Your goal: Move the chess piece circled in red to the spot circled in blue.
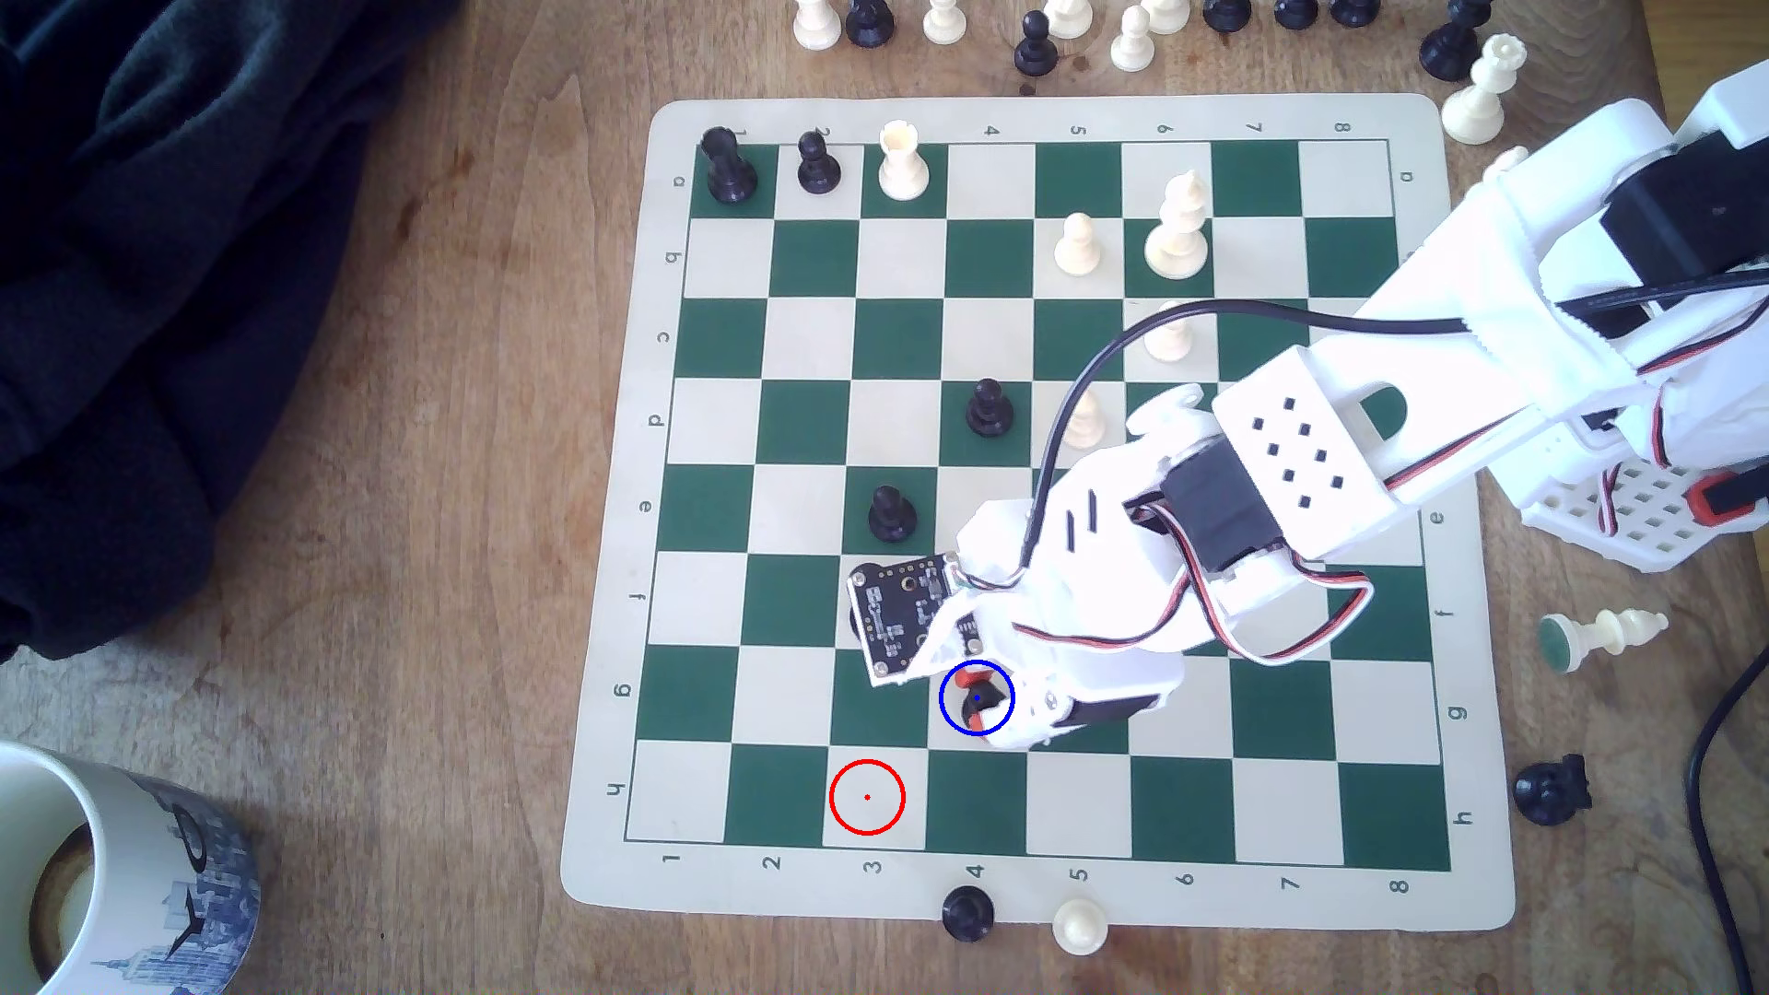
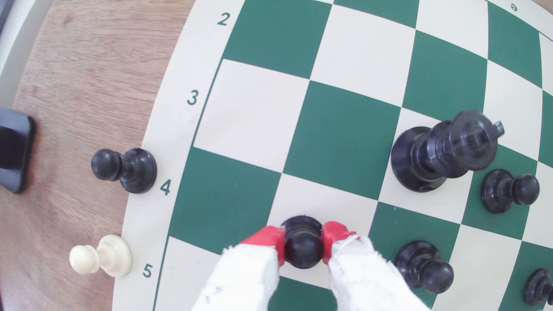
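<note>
Hemming pawn (image 2: 302, 246): end effector (image 2: 302, 243), neighbours near.

The white arm reaches from the exterior view's upper right diagonally down to lower centre, wrist bent downward. Its end effector (image 1: 978, 696) points down, red-tipped fingers (image 2: 270, 239) closed against the black pawn (image 2: 302, 246) from both sides.

You see green-cream chessboard (image 1: 996, 890) on wooden bench (image 1: 431, 478); dark cloth (image 1: 144, 287) at exterior view's left, mug (image 1: 115, 880) near corner, toppled cream piece (image 1: 1603, 633) off board's right edge.
</note>
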